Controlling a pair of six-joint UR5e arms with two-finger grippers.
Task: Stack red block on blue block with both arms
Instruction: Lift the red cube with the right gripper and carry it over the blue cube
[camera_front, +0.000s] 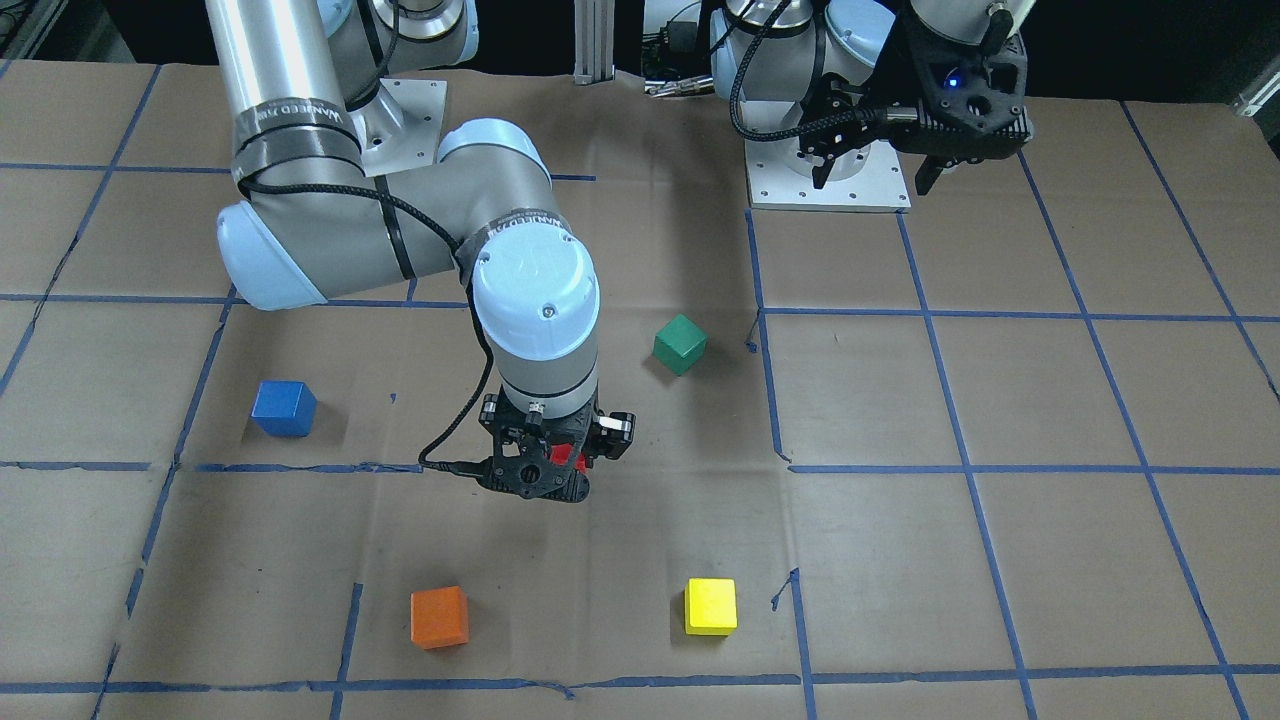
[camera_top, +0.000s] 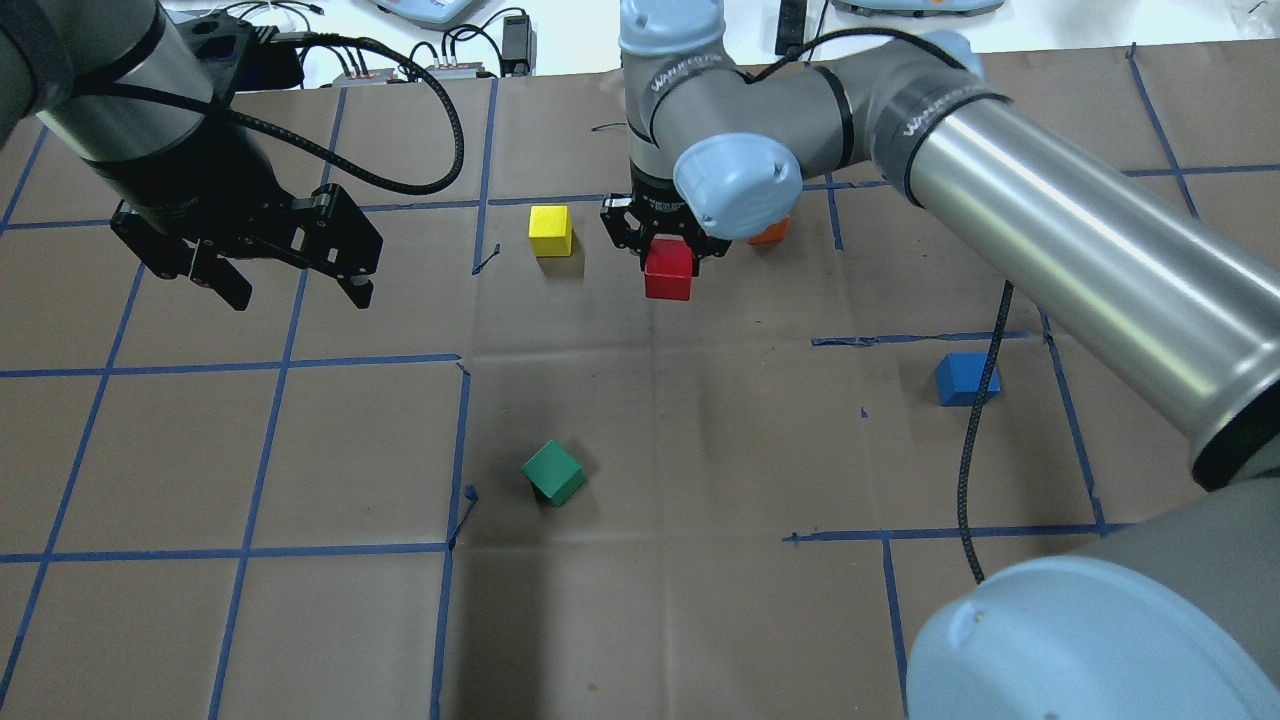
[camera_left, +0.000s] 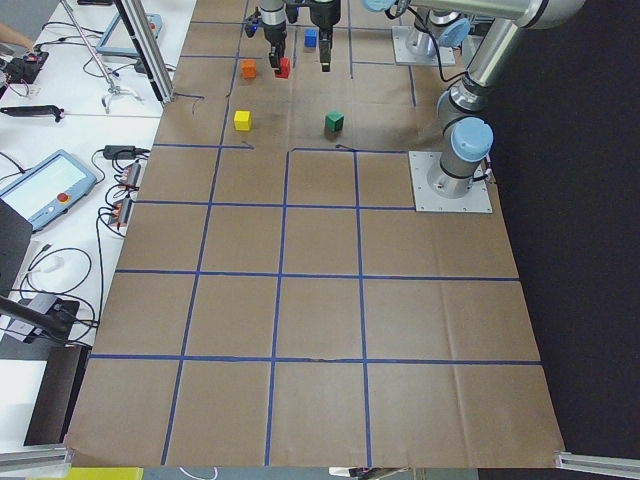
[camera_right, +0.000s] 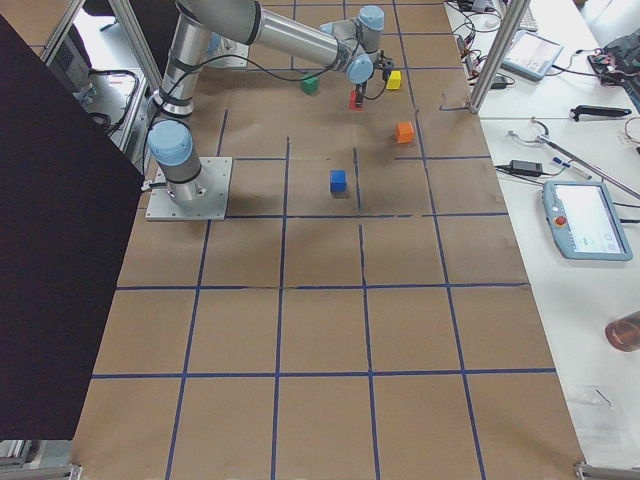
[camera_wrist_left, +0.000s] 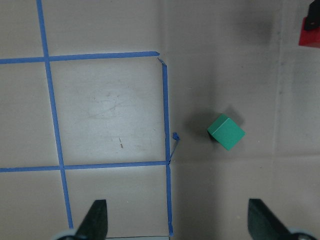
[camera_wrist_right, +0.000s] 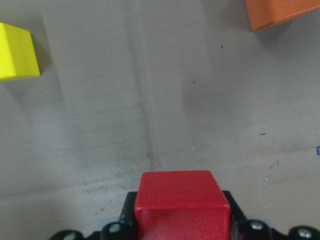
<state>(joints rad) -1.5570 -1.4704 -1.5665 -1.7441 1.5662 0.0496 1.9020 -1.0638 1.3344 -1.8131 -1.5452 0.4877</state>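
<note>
My right gripper (camera_top: 668, 250) is shut on the red block (camera_top: 669, 270) and holds it near the middle of the table, well above the paper. The red block fills the bottom of the right wrist view (camera_wrist_right: 180, 205) and peeks out under the gripper (camera_front: 555, 470) in the front view (camera_front: 562, 458). The blue block (camera_top: 966, 378) sits alone on the paper on the robot's right side, also seen in the front view (camera_front: 284, 408). My left gripper (camera_top: 298, 298) is open and empty, raised near its base (camera_front: 872, 182), far from both blocks.
A green cube (camera_top: 553, 473) lies between the arms, below the left wrist camera (camera_wrist_left: 226, 131). A yellow cube (camera_top: 550, 230) and an orange cube (camera_top: 770, 233) sit on either side of the right gripper. The right arm's cable (camera_top: 975, 470) hangs well clear of the blue block.
</note>
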